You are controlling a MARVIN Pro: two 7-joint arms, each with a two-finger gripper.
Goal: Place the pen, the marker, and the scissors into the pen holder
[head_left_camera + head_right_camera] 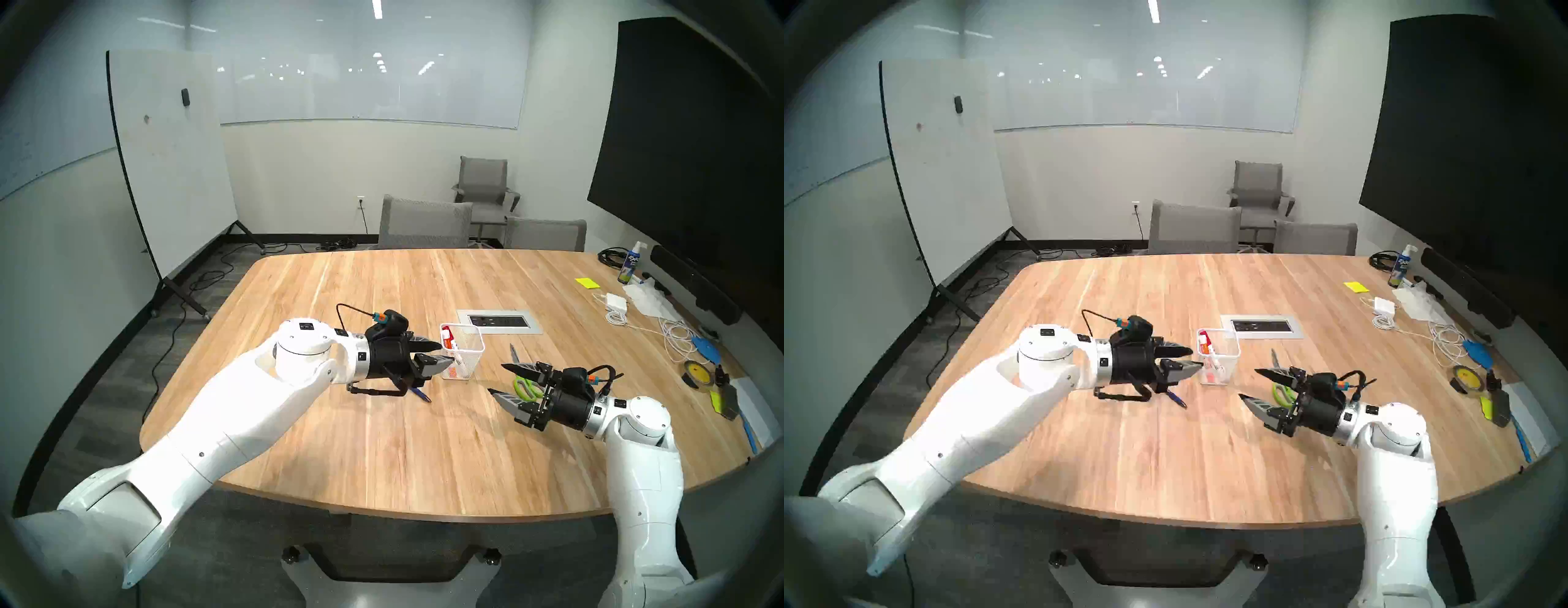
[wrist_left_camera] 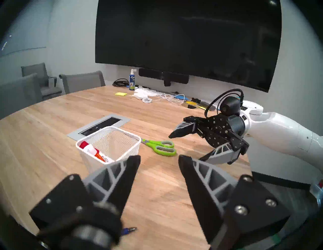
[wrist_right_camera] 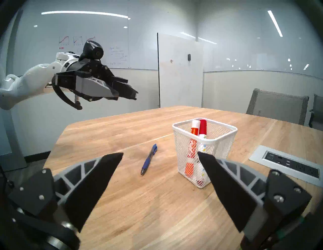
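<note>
Head stereo left view. Left claw (image 1: 439,354): held above the bench (image 1: 382,446), pointed at the near-left wall of the pen holder (image 1: 463,354); jaws parted, nothing between them. Pen (image 1: 421,394): lying flat on the bench directly beneath this claw, mostly hidden by it. Right claw (image 1: 497,378): jaws spread wide, empty. Scissors (image 1: 526,387): green handles seen between the right claw's fingers, blades running away toward the far side of the bench.

Head stereo right view. The same arrangement is recorded. The pen's tip end is seen pointing toward the robot and slightly right, below the left claw.

Left wrist view. Two markers (image 2: 95,151) are already lodged in the pen holder, leaning against its left corner. The scissors lie flat just right of the holder, handles toward the right claw. Only the pen's tip is caught at the lower edge, under the wrist.

Right wrist view. The pen is shown whole, lying left of the holder and apart from it, long axis running roughly toward and away from this camera. The left claw hangs well above it.

Judgement: the pen is nearer the left arm and lies below and slightly behind its fingertips; a downward turn of the left claw, jaws set across the barrel, is called for. The scissors are better placed for the right arm.
</note>
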